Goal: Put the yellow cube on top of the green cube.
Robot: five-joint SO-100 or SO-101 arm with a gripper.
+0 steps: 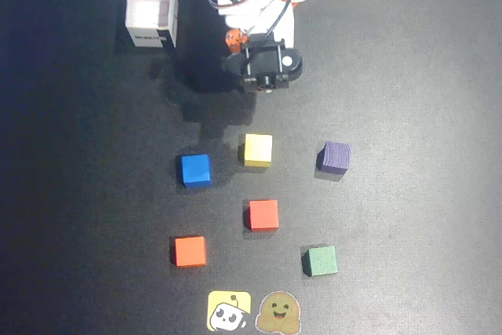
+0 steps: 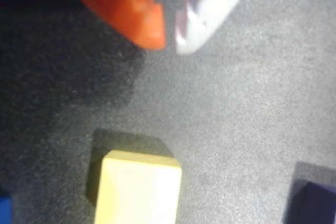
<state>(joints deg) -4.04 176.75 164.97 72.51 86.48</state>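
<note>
1. Nearest the wrist camera, the gripper [image 2: 169, 43] is seen with its orange and white fingertips almost together, only a thin gap between them, and nothing is held.
2. Below the tips in the wrist view, the yellow cube [image 2: 139, 190] is seen resting on the dark table [image 2: 252, 129], apart from the gripper.
3. In the overhead view, the yellow cube [image 1: 258, 150] is found between a blue cube [image 1: 195, 170] and a purple cube [image 1: 334, 157].
4. A red cube [image 1: 263, 214] is placed just below it in that view.
5. The green cube [image 1: 320, 260] is set lower right, well apart from the yellow one.
6. An orange cube [image 1: 189, 251], two stickers [image 1: 252, 313] and a white box [image 1: 151, 12] are also seen.
</note>
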